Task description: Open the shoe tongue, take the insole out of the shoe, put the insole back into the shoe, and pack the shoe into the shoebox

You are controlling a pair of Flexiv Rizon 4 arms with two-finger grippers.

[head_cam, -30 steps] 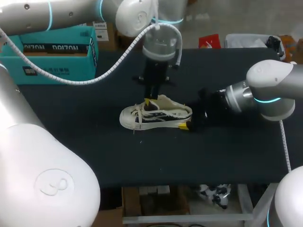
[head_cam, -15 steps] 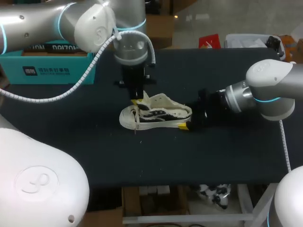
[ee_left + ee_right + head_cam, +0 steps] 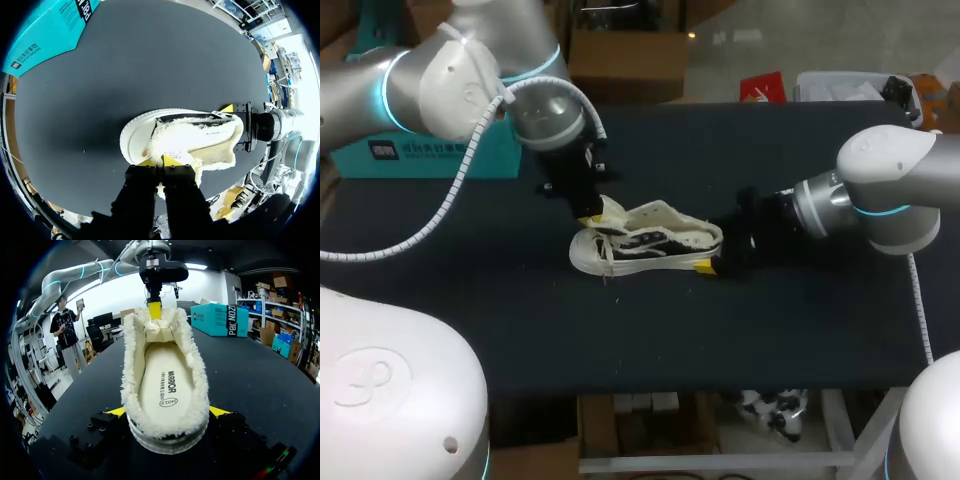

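The right tool (image 3: 169, 412) clamps the heel of the fleece-lined sneaker (image 3: 645, 243) from both sides, steadying it on the counter (image 3: 770, 330), while the left tool (image 3: 160, 161) pinches the tongue (image 3: 159, 332), holding it toward the toe so that the insole (image 3: 162, 382) lies exposed, likely for lifting out

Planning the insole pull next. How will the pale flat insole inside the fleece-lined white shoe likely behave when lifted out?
The pale flat insole looks thin, so probably light and floppy. The fleece lining crowds its edges, so it may drag. With the right gripper clamping the heel of the white shoe, it should not slide.
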